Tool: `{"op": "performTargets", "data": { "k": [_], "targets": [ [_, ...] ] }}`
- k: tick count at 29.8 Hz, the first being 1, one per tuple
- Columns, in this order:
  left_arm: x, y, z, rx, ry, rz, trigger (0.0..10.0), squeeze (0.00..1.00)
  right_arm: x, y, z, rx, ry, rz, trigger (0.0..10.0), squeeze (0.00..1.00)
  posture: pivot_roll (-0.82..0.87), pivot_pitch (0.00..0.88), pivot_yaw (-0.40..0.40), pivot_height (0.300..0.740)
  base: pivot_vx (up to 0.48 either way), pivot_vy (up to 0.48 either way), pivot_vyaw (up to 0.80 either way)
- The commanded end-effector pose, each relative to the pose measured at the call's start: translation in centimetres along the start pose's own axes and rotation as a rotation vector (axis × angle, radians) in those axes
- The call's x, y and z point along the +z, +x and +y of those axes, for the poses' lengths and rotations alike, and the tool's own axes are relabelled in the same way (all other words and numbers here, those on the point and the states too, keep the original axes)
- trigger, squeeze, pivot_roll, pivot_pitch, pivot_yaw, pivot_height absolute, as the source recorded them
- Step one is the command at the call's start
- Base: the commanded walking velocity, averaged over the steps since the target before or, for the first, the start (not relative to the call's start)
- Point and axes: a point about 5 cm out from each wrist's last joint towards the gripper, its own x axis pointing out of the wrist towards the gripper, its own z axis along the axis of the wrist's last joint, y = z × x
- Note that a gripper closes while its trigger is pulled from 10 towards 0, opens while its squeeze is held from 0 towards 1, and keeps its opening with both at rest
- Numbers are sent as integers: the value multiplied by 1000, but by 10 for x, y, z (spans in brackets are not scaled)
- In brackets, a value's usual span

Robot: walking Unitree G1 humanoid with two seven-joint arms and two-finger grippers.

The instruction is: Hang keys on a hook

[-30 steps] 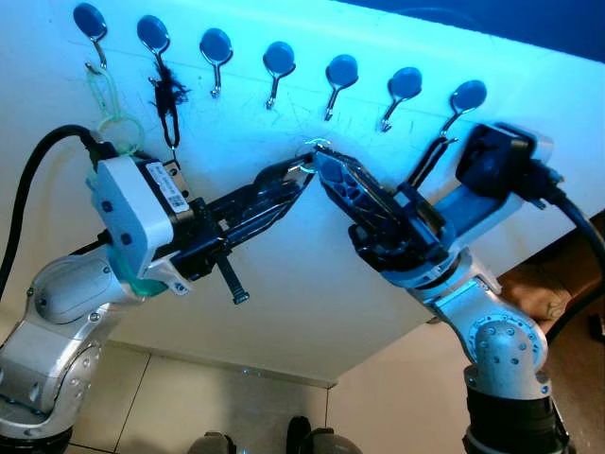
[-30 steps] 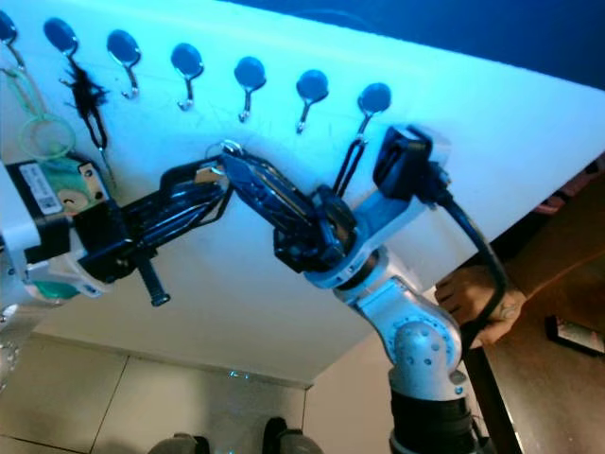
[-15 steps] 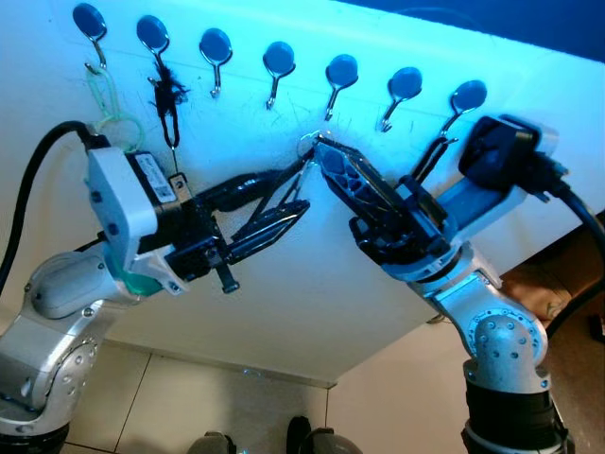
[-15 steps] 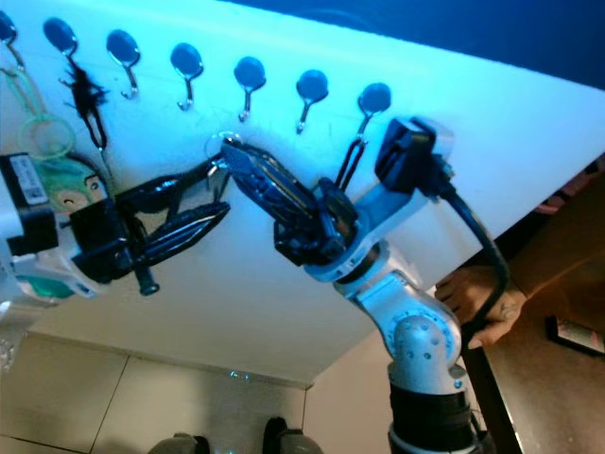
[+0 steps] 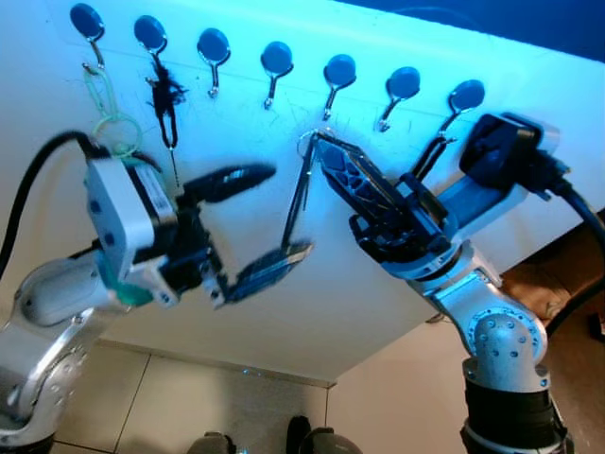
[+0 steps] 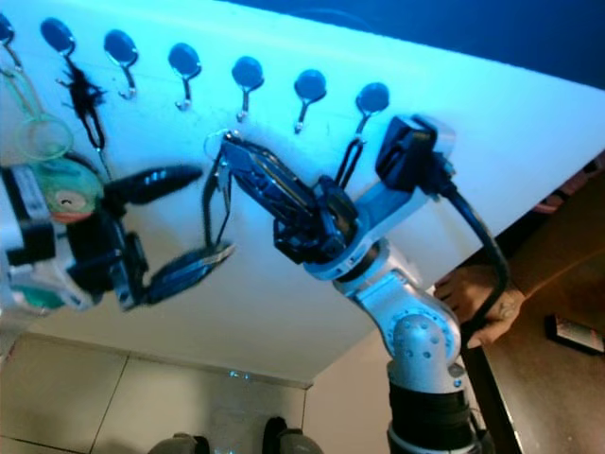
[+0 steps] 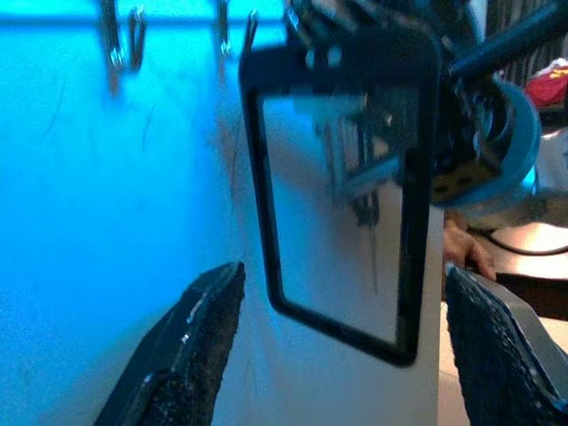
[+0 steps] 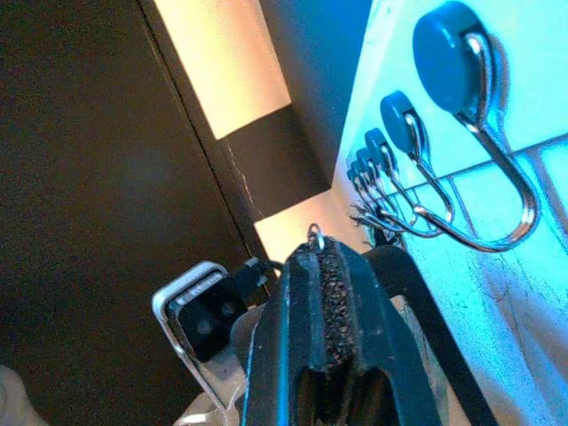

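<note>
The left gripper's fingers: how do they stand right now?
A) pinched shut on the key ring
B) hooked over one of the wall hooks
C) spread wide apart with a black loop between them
C: the left gripper has its two black fingers spread wide with a black loop between, while the right gripper pinches the key ring.

A white wall carried seven blue-capped hooks; a green loop and a black cord hung from the two leftmost.

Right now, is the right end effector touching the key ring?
Touching. The right wrist view shows the key ring pinched in the shut right end effector.
</note>
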Motion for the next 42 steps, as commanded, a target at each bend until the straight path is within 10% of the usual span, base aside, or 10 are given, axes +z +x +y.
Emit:
{"op": "performTargets", "data": {
  "k": [1, 12, 42],
  "targets": [
    [-9, -7, -1, -13, -39, 40, 10000, 1000, 7, -3, 2, -8, -31, -20, 0, 0, 131, 120, -41, 740, 0, 0, 0],
    [-42, -35, -5, 20, -156, 162, 10000, 1000, 14, 0, -4, -83, -53, -77, 0, 0, 135, 114, -41, 740, 0, 0, 0],
    [-46, -26, -11, 4, -152, 133, 10000, 1000, 1, 2, -22, -311, -53, -15, 0, 0, 130, 127, -41, 740, 0, 0, 0]
  ]
}}
